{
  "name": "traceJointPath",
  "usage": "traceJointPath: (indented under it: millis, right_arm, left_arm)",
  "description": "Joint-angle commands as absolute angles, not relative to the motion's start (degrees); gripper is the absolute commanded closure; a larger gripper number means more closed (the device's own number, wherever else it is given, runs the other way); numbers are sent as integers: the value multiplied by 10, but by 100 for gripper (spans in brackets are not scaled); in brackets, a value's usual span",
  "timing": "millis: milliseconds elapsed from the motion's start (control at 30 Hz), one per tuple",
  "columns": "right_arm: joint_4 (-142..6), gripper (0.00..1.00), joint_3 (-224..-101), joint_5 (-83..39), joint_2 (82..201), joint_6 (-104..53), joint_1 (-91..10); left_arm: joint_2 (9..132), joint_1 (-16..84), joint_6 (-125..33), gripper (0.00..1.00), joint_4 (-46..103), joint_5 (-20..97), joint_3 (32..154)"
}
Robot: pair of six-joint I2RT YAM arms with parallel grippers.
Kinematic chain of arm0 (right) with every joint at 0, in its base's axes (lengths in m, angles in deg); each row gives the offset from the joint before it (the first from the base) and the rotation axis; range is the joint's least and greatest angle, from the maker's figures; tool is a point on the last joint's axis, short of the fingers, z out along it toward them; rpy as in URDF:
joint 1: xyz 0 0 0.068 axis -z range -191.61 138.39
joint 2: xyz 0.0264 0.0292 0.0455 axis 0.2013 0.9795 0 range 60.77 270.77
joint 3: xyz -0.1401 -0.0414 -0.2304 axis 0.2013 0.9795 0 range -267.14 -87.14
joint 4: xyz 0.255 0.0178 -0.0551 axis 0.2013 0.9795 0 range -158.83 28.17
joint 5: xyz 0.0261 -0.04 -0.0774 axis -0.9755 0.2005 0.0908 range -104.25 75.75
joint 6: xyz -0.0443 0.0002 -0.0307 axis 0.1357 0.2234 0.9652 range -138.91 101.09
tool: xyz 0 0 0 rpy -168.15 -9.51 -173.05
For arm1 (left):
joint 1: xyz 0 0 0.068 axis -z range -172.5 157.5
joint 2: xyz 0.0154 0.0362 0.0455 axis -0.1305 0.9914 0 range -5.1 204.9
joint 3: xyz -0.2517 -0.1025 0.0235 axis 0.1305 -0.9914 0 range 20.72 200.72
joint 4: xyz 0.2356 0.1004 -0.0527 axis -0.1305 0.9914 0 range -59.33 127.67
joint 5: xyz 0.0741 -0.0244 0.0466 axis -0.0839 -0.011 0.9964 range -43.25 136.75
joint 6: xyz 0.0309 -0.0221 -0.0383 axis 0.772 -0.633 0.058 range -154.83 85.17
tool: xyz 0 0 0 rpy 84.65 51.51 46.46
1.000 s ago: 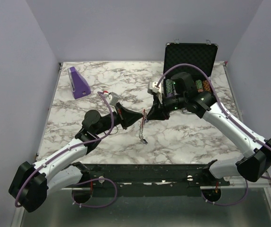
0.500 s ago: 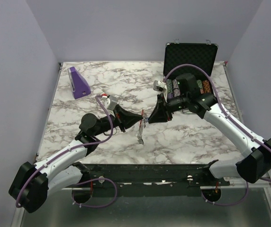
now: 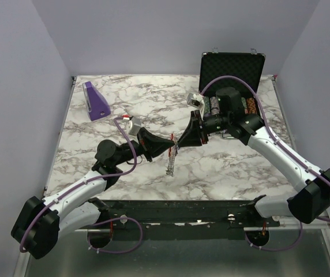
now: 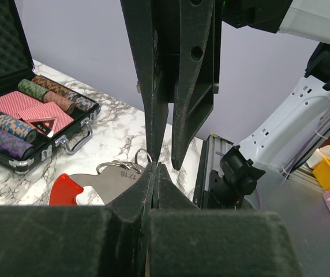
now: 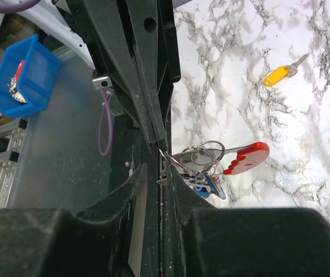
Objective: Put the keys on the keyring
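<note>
**Above mid-table, two pincers meet at the keyring**

Here the black-fingered left gripper (image 4: 154, 168) is pressed together on the red-clipped silver keyring (image 4: 108, 183), holding it above the marble table (image 3: 240, 167). The flat tag runs sideways from those tips, its wire loop at the black right gripper (image 4: 167, 164), which stands tip to tip opposite. That one shows a narrow gap; whether it pinches anything I cannot tell. Small blue-headed keys (image 5: 211, 186) hang on the loop. One yellow-headed key (image 5: 279, 74) lies loose, well apart from both pincers.

Top external: high behind the arm bases, looking down over the whole table (image 3: 124, 167). Left wrist: close, sighting along the left gripper (image 4: 153, 173) at the right gripper (image 4: 165, 164); right wrist: the reverse, tilted down; both share the keyring (image 4: 110, 182) at the tips.
</note>
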State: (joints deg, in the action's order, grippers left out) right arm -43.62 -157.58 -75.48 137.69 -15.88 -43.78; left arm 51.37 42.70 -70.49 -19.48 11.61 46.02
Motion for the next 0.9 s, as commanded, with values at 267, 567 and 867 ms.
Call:
traceJointPath:
  millis: [267,567,867]
  right_arm:
    - [-492,72,-1549,-783,1375,-209,-436]
    - [-502,69,-1547,-780,1374,-208,-437]
    - [-506,56,-1546,-768,1378,-162,-437]
  left_arm:
    - [522,425,-718,100,-244,101,459]
    - [532,425,-723,100,-248,105,454]
    - [533,425,-724,100,-250,105,452]
